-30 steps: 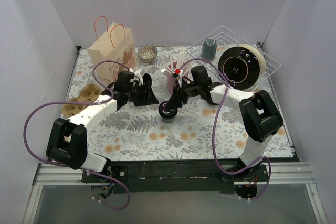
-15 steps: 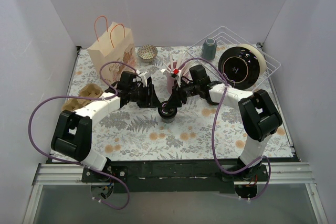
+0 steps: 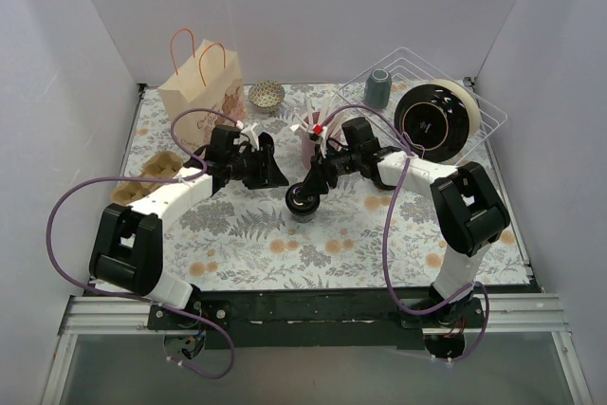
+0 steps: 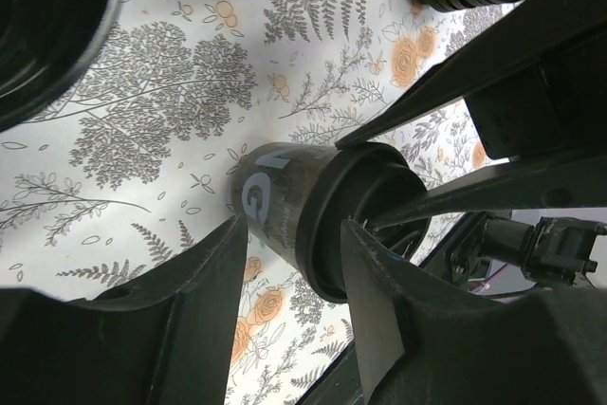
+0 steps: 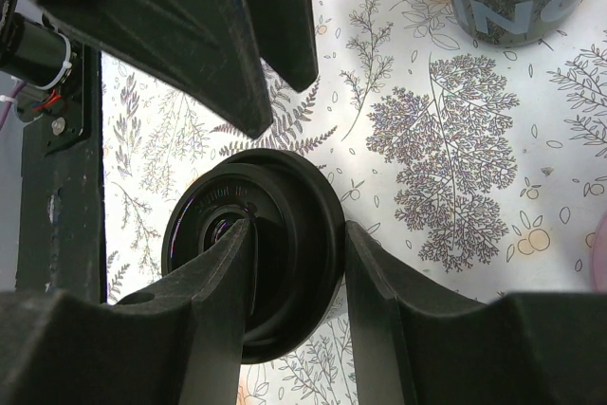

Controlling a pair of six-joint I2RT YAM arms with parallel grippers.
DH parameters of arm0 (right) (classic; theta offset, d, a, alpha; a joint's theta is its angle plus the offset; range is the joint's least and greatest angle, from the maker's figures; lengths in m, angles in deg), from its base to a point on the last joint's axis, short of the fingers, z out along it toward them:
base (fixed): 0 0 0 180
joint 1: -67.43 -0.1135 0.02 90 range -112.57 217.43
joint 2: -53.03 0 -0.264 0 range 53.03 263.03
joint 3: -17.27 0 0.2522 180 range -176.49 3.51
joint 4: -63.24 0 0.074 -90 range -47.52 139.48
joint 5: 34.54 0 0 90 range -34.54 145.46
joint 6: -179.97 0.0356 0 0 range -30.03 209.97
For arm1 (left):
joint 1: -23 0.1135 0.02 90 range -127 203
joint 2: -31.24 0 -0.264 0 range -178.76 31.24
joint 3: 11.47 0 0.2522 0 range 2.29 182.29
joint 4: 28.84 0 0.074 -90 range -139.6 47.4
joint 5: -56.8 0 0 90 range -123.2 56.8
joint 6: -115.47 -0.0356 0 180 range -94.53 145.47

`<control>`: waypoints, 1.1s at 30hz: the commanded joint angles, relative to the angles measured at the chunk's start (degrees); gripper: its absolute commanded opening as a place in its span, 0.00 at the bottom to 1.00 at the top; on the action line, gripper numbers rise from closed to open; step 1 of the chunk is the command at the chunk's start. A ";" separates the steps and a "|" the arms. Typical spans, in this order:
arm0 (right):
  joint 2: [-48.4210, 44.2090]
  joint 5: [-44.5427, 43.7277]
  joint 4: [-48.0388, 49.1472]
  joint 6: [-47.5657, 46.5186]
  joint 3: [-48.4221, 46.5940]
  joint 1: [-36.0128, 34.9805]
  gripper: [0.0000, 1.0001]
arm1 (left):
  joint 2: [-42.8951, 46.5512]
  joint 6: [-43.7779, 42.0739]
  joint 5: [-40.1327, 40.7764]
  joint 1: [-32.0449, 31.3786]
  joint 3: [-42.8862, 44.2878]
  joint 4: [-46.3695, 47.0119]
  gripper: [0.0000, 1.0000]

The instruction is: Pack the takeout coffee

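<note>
The takeout coffee is see-through greyish, with a glossy black lid and grey lettering on the side. The bench wears a white cloth printed with grey ferns and orange flowers. The paper bag is tan with orange handles and a faint pinkish print. The tumbler is grey-blue. The wire rack is white, and the plate in it is black with a cream rim. The cup carrier is brown cardboard. The arms are white and black, their cables purple, and the fingers black.
</note>
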 commanded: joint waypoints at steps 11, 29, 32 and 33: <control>6.56 -15.05 -13.58 -8.97 5.50 -1.55 0.14 | -1.69 -0.09 -2.33 0.67 -0.06 2.55 0.39; 7.00 -15.05 -13.49 -8.53 5.32 -1.46 0.14 | -1.79 0.08 -2.95 -0.56 -3.22 3.43 0.38; 7.00 -14.87 -13.49 -8.44 5.41 -1.46 0.14 | -0.29 0.44 -3.12 -0.56 -3.31 3.69 0.40; 7.00 -14.96 -13.49 -8.44 5.50 -1.46 0.14 | -0.03 0.61 -3.30 -0.56 -3.31 3.78 0.40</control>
